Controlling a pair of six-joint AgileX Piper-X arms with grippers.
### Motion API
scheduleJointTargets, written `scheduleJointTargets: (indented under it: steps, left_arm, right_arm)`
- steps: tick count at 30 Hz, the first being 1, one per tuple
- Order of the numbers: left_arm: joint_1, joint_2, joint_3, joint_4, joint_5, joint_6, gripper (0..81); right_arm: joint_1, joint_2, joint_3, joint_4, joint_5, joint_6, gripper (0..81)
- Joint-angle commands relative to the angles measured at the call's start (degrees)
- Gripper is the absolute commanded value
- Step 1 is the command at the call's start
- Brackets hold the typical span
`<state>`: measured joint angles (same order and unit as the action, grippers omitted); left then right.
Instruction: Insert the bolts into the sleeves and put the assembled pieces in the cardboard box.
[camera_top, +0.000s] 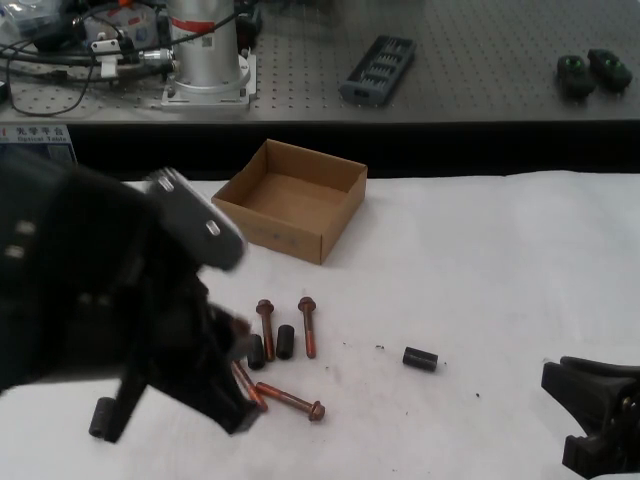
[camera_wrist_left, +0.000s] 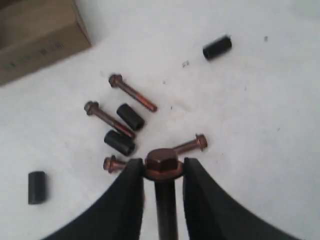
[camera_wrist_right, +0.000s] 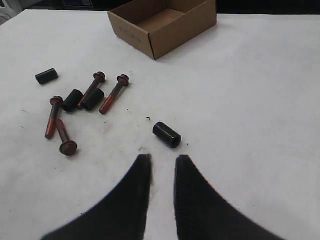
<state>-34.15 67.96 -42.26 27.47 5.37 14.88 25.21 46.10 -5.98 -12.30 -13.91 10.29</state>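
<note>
Bolts (camera_top: 307, 326) of copper-coloured metal with flanged hex heads lie clustered on the white-covered counter (camera_top: 480, 270) in the high view, left of centre. Four bolts show there, two side by side and two slanted nearer. Short black cylindrical sleeves (camera_top: 285, 342) lie among them, two just beside the paired bolts. A lone sleeve (camera_top: 420, 358) lies well apart to the right and another sleeve (camera_top: 102, 417) at the near left. The brown cardboard box (camera_top: 290, 200) stands farther off, beyond the cluster. The black left arm (camera_top: 90, 290) looms over the near left, and the right claw (camera_top: 565, 410) sits at the near right edge. A blue-and-white label (camera_top: 35, 140) at the far left carries characters too small to read.

In the left wrist view the left claw (camera_wrist_left: 163, 170) is clamped on a held bolt (camera_wrist_left: 161, 159), whose hex head sits just past the fingertips. Its shank looks dark between the fingers; whether a sleeve covers it cannot be told. Faint print on the box wall is too blurred to read.

In the right wrist view the right claw has its fingers slightly parted with nothing between them. The lone sleeve lies just beyond its fingertips, and the box stands far off.
</note>
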Motion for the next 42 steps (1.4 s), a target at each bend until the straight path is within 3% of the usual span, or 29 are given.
scheduleJointTargets:
  steps: [1,6,11,15,19,24,29,34,38,42]
  left_arm:
    - [0.1,-9.3,1.6,-6.1,3.5,-6.8,0.6]
    - [0.1,-20.0,11.3,-21.4,7.4,-13.9,0.6]
    - [0.1,-29.0,21.6,-30.3,6.1,-15.6,0.6]
    - [0.1,-32.5,27.7,-35.3,1.2,-20.2,0.6]
    - [0.1,-34.1,33.1,-42.8,0.8,-20.9,0.6]
    - [0.1,-34.1,37.7,-48.8,0.8,-20.9,0.6]
    - [0.1,-34.1,39.8,-50.4,0.8,-22.5,0.6]
    - [0.1,-34.0,39.8,-50.0,0.8,-22.5,0.6]
    - [0.1,-34.0,39.8,-48.4,0.8,-22.2,0.6]
    - [0.1,-34.0,39.8,-48.1,0.8,-22.2,0.6]
  right_arm:
    - [0.0,0.1,-0.3,-0.5,-1.6,0.0,15.1]
    - [0.0,0.1,-2.9,3.4,-7.6,0.0,15.1]
    - [0.3,0.1,-9.1,14.0,-7.7,-1.0,15.1]
    - [0.6,0.1,-14.4,20.6,-7.5,-1.0,15.1]
    - [2.6,0.4,-20.3,26.4,-3.9,-1.2,15.1]
    - [5.2,5.1,-31.2,38.8,1.5,-8.0,15.1]
    - [6.2,14.7,-40.2,45.1,1.8,-15.4,15.1]
    - [6.2,25.3,-45.5,48.8,2.0,-28.9,15.1]
    - [6.2,34.8,-49.9,53.9,8.3,-36.3,15.1]
    - [6.3,43.8,-54.8,58.4,12.2,-38.7,15.1]
